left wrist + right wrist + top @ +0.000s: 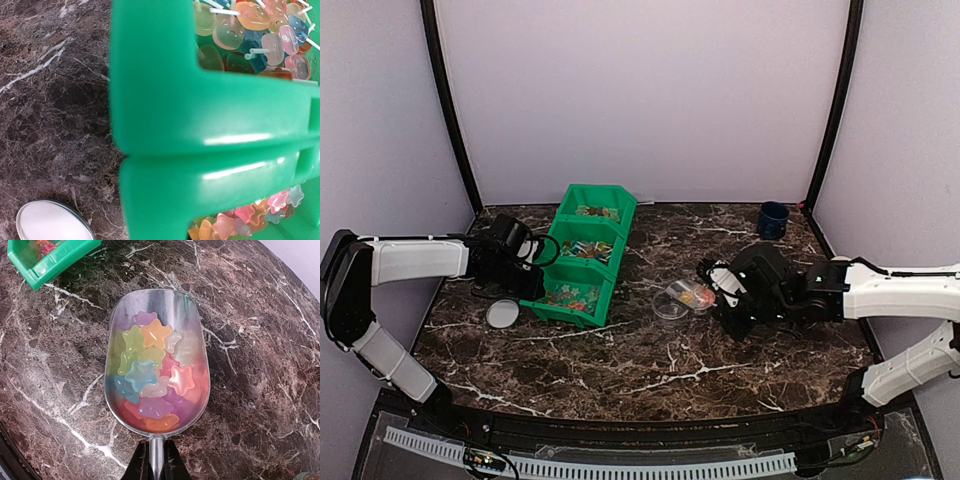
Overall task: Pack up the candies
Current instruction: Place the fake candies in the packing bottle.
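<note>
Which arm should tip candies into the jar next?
Right. The right end effector grips the scoop, loaded with candies, beside the clear jar. The left end effector is farther off, at the green bin.

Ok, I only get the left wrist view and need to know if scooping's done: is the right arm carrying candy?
Observer: Yes, the right gripper is shut on the handle of a metal scoop full of star candies.
Operator: Where's the jar?
Observer: The small clear jar stands open on the table, between the green bin and the scoop.
Operator: Anything else out there?
Observer: A dark blue mug, at the far right.
</note>
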Controlling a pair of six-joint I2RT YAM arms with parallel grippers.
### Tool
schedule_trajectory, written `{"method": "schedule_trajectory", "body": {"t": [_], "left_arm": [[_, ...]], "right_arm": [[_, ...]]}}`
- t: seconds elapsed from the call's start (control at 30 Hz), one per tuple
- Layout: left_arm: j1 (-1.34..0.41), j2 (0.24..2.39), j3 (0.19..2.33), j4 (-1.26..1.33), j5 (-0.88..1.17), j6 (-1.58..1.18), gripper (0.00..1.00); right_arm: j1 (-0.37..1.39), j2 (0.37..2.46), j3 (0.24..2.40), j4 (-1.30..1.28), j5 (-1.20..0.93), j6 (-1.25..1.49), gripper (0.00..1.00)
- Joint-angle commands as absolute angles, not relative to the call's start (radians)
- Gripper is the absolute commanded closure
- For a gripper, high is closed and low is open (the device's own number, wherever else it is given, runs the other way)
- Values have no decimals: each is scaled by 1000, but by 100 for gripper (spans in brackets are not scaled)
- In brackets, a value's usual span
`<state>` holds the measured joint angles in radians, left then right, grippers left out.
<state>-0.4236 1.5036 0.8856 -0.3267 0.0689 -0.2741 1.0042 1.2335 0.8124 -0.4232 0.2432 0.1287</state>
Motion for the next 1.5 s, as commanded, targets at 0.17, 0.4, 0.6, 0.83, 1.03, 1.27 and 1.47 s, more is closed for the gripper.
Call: {"method": "schedule_trajectory", "body": {"t": [0.17,0.4,0.6,0.83,1.03,1.27,1.47], "left_arm": [[-424,1417,960,-161,107,-291,100],[-424,1420,962,-162,106,-291,100],[-424,1422,962,-163,104,-290,100],[-425,1424,964,-164,105,-291,100],[-424,1424,963,-164,105,-292,100],[-424,1425,962,-164,105,-293,100],[-425,1427,963,-163,108,-293,100]], "right_arm": [[1018,1295,895,-500,235,149,100],[1020,1336,945,-563,230,150,100],[1025,1377,1000,-644,223,157,100],[1028,1407,1046,-711,220,174,100],[1029,1434,1088,-770,216,184,100],[1029,1460,1145,-844,214,199,100],[1029,1482,1197,-887,211,208,100]]}}
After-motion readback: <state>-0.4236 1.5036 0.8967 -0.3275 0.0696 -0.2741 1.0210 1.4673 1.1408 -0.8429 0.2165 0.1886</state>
